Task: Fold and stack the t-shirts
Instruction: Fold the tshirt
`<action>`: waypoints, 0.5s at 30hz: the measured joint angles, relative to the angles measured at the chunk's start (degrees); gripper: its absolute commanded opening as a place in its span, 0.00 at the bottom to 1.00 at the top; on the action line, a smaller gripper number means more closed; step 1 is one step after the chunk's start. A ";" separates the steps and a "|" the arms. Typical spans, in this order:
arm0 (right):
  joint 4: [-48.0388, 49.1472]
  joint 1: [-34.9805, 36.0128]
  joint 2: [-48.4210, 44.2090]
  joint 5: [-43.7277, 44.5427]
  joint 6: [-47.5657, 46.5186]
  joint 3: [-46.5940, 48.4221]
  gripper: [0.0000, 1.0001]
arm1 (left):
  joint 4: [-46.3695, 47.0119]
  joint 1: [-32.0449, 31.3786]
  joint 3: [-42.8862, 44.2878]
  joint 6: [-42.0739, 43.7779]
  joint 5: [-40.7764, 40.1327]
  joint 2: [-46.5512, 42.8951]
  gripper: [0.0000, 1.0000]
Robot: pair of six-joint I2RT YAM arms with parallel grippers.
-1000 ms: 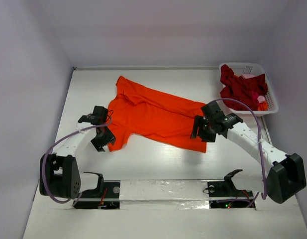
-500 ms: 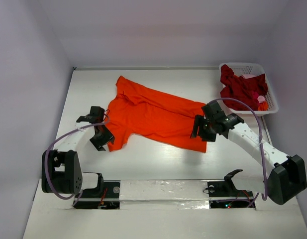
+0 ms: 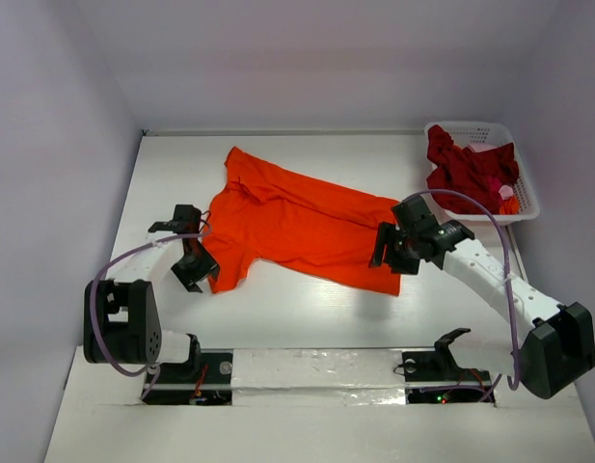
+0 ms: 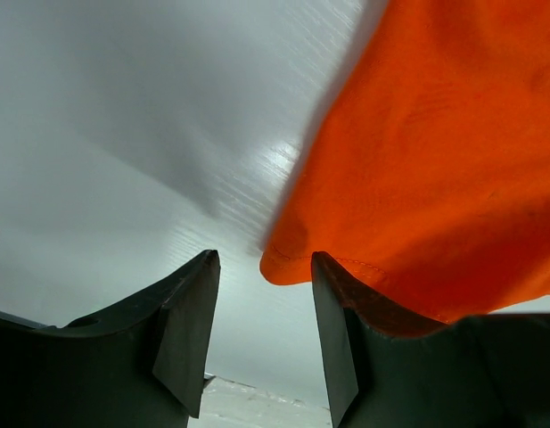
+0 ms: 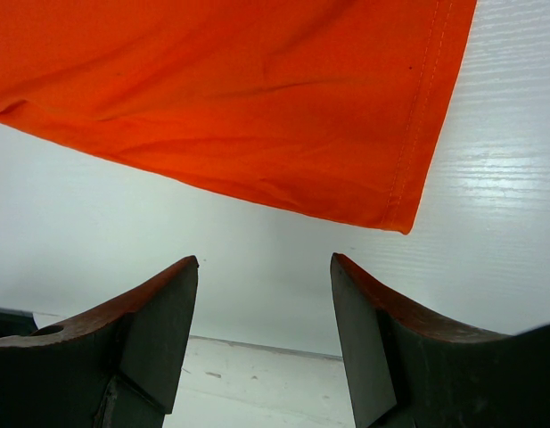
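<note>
The orange t-shirt point(image 3: 297, 224) lies spread on the white table, slanting from the back left to the right front. My left gripper point(image 3: 197, 270) is open at the shirt's left sleeve. In the left wrist view the sleeve's corner point(image 4: 435, 160) lies just ahead of the open left gripper point(image 4: 264, 290) and touches the right finger. My right gripper point(image 3: 382, 255) is open over the shirt's right lower corner. In the right wrist view the hem point(image 5: 239, 89) lies beyond the empty right gripper point(image 5: 264, 267). The dark red t-shirt point(image 3: 461, 166) is bunched in the basket.
The white lattice basket point(image 3: 528, 201) stands at the back right and also holds small pink and orange bits. Lilac walls close in the table on the left, back and right. A taped rail with the arm bases runs along the near edge.
My left arm's base link has swung a little to the right and the left gripper has shifted slightly along the sleeve. The right arm and the shirt have barely moved.
</note>
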 measured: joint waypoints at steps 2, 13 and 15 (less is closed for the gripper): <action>0.00 0.00 0.00 0.00 0.00 0.00 0.67 | 0.07 0.00 0.11 0.07 -0.02 0.22 0.42; -0.02 0.00 0.00 0.00 0.00 0.00 0.67 | 1.62 0.00 0.11 0.11 1.68 3.23 0.42; -0.02 0.00 0.00 0.00 0.00 0.00 0.67 | 2.01 0.00 0.11 0.13 2.29 3.78 0.42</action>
